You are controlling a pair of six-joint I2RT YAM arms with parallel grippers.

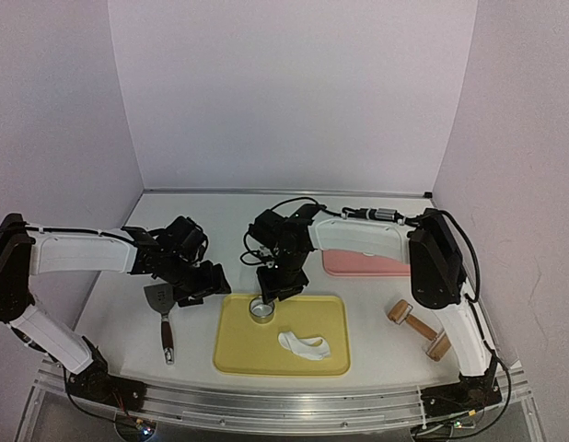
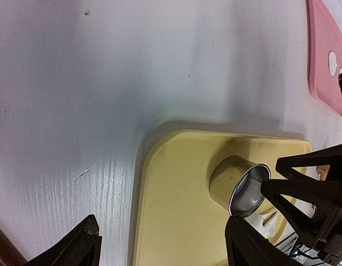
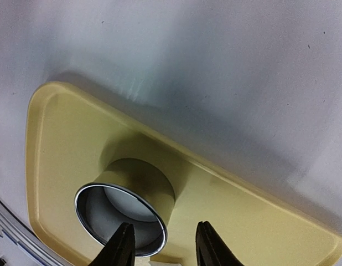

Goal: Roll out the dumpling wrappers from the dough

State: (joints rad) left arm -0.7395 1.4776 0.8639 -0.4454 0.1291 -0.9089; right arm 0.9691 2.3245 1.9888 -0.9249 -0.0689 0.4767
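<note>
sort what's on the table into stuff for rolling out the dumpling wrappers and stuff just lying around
For the job: dough piece, ring cutter, yellow tray, rolling pin, pink board.
Lying about for now, probably: spatula.

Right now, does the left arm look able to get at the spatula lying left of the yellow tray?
Probably yes: the left gripper is open right beside the spatula, and nothing lies between them.
</note>
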